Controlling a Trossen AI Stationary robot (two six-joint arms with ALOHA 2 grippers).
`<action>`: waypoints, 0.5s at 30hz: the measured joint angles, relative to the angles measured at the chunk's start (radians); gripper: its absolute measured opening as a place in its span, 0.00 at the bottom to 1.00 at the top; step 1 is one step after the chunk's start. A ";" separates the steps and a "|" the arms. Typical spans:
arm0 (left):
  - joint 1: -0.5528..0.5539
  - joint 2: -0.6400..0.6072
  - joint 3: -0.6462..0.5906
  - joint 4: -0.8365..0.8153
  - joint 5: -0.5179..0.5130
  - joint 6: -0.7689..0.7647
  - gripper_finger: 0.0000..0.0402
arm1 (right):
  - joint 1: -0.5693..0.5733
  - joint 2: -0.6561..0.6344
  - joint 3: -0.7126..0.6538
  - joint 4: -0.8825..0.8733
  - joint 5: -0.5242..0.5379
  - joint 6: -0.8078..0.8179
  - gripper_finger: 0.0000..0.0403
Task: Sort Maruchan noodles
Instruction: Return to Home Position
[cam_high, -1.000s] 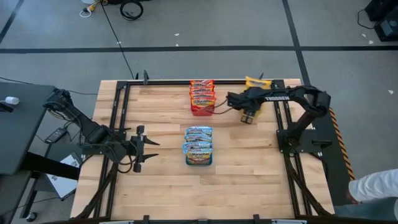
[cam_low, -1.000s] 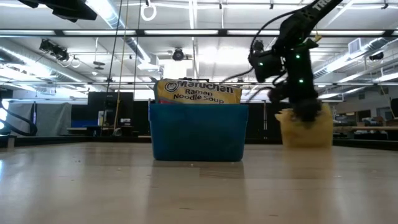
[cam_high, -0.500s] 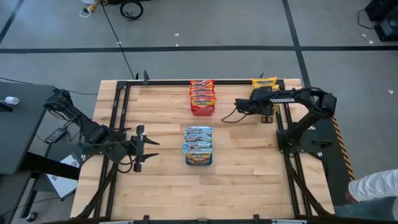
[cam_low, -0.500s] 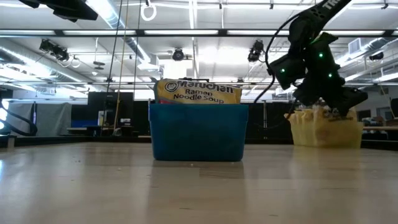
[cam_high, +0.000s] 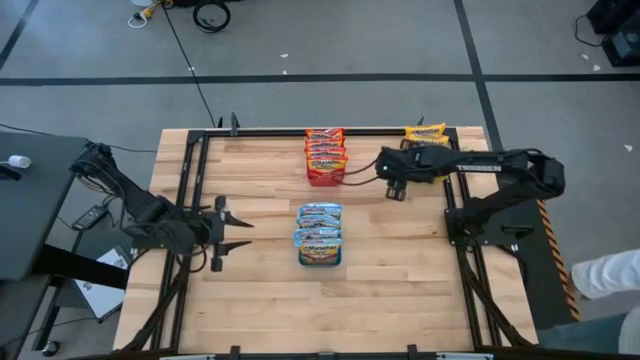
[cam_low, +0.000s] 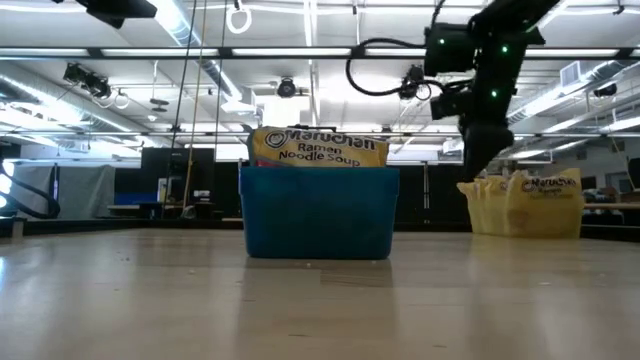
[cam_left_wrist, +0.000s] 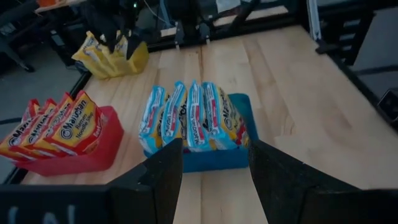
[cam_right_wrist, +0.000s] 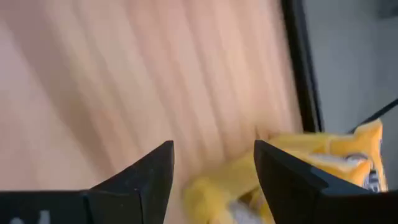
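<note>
Blue-silver Maruchan packets (cam_high: 320, 232) stand on edge in a blue tray (cam_low: 318, 215) at the table's middle. Red-orange packets (cam_high: 325, 152) fill a red tray (cam_left_wrist: 93, 146) at the far edge. Yellow-orange packets (cam_low: 525, 190) stand in a yellow tray (cam_low: 520, 218) at the far right corner. My right gripper (cam_high: 397, 187) hangs open above the table, left of the yellow tray and right of the red one, holding nothing. My left gripper (cam_high: 222, 233) waits open at the table's left, facing the blue tray (cam_left_wrist: 205, 158).
Black rails (cam_high: 195, 190) frame the table on all sides. Bare wood lies between the trays and across the near half. A person's sleeve (cam_high: 605, 275) shows beyond the table's right side. A black cable (cam_high: 362, 172) trails from my right arm toward the red tray.
My right gripper first moved toward the table's right edge at the yellow tray, which slid a little that way. It then rose and swung back toward the table's left, leaving the yellow packets upright in their tray.
</note>
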 joint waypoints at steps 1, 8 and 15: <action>0.000 -0.004 0.000 0.000 0.000 -0.007 0.47 | -0.012 -0.016 -0.027 0.051 -0.002 -0.009 0.56; 0.002 -0.001 0.000 0.027 -0.002 -0.045 0.47 | -0.138 -0.036 -0.195 0.109 -0.069 -0.016 0.55; 0.098 -0.009 0.000 0.059 -0.016 -0.058 0.44 | -0.134 -0.052 -0.175 0.091 0.004 -0.012 0.55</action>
